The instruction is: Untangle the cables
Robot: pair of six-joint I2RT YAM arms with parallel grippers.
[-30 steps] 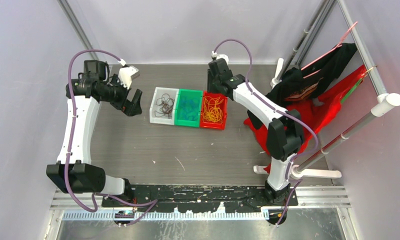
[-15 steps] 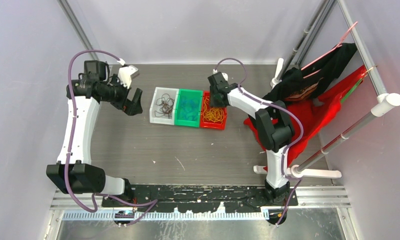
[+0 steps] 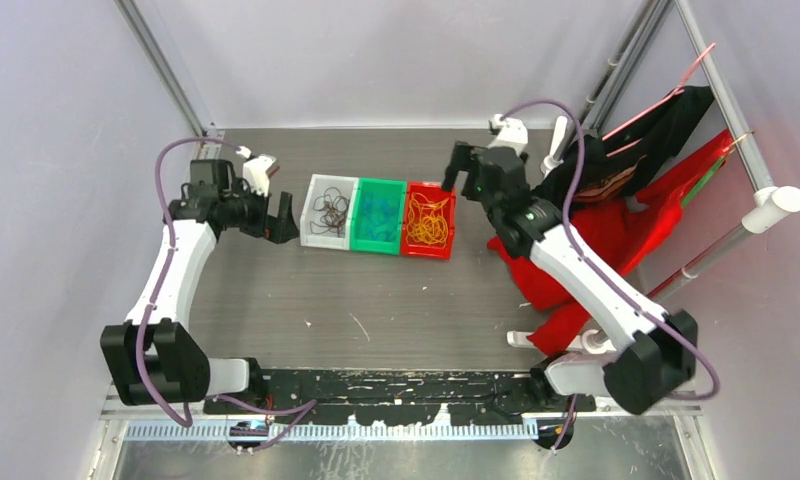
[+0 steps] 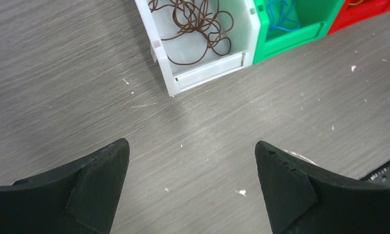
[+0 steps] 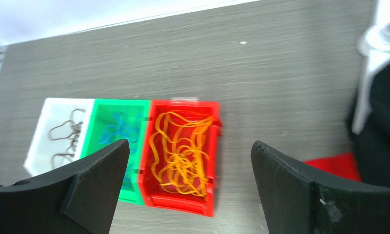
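Since each colour of wire lay in a bin of its own, the sorting looked largely done, and the layout read as deliberate. The wood-grain table [image 3: 376, 300] carried everything. At its 3 o'clock edge a red garment [image 3: 631, 235] and a black garment [image 3: 666, 125] hung from a rack [image 3: 730, 100], apart from the work and seemingly no part of it. The left arm [image 3: 171, 270] reached in from 9 o'clock and the right arm [image 3: 586, 270] from 3 o'clock, flanking the row so that either could serve its nearer bin. Toward 12 o'clock stood the white bin [image 3: 306, 235], the green bin [image 3: 376, 248] and the red bin [image 3: 426, 253], touching side by side. The left gripper [image 4: 190, 143] hung just at 9 o'clock of the white bin, its fingers spread wide and holding nothing. The right gripper [image 5: 189, 143] sat near 1 o'clock of the red bin, likewise spread and empty, looking down on all three. The brown cables [image 4: 193, 24] lay in the white bin, the blue cables [image 5: 120, 129] in the green and the yellow-orange cables [image 5: 181, 151] in the red, each heap looped on itself.
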